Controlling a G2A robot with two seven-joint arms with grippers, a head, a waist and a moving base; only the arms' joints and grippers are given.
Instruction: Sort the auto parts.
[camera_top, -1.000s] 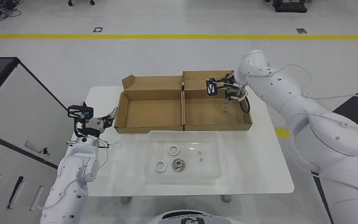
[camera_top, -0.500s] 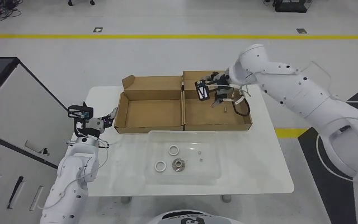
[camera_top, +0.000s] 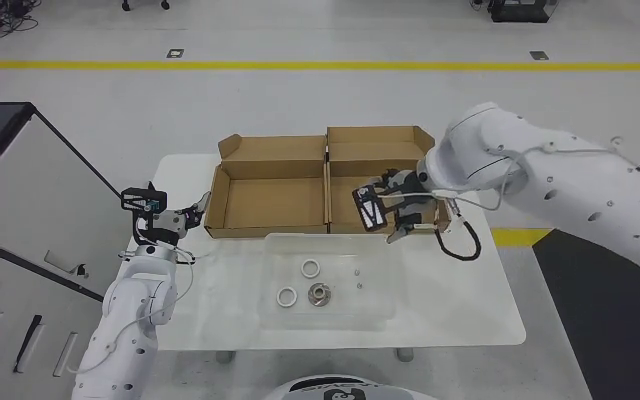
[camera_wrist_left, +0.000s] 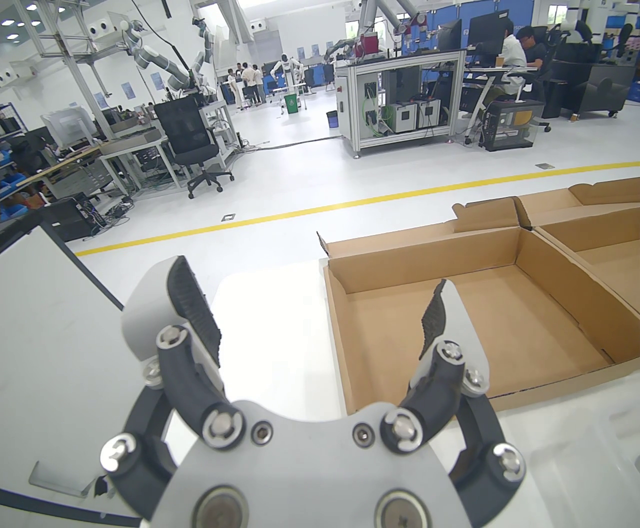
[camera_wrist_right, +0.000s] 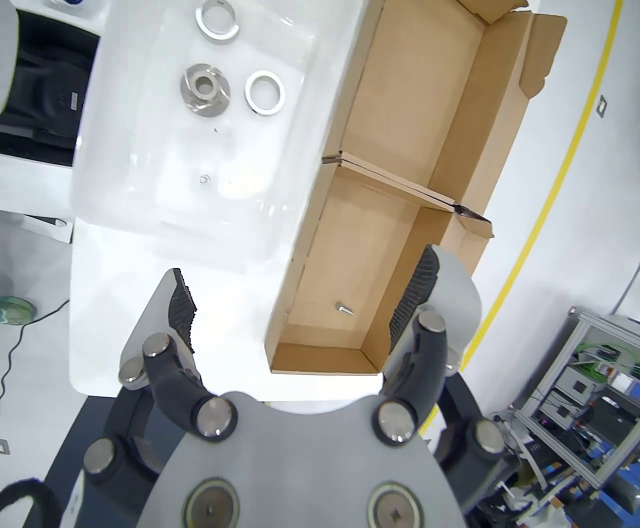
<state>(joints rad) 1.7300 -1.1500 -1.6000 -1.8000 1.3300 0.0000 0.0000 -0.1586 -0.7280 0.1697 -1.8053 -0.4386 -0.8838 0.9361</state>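
Nearest the robot, a clear plastic tray (camera_top: 378, 303) sits on the white table (camera_top: 470, 300). In it lie two white rings (camera_top: 311, 268), a flanged metal hub (camera_top: 319, 293) just beside the nearer ring, and a small nut (camera_top: 357, 284) apart from them toward the tray's right half. The right wrist view gives the same group from above: rings (camera_wrist_right: 265, 92), hub (camera_wrist_right: 205, 90), nut (camera_wrist_right: 203, 178).

Behind the tray and touching its far edge, two open cardboard boxes stand side by side, the left box (camera_top: 270, 200) and the right box (camera_top: 355, 165).

The left gripper (camera_top: 195, 212) is at the table's left edge, just beside the left box's outer wall. Its fingers are spread wide with nothing between them, as its own view makes clear (camera_wrist_left: 310, 277).

The right gripper (camera_top: 403, 217) hangs above the right box's front wall, where box meets tray. Its fingers stand apart and it holds nothing (camera_wrist_right: 302, 270).

A small bolt (camera_wrist_right: 343, 309) lies flat on the right box's floor, near the end wall at the table's right side. Its long axis runs across the box, roughly parallel to that end wall. The thicker end seems to face the tray-side wall, though it is too small to be sure. In the top view the right arm crosses over that end of the box.
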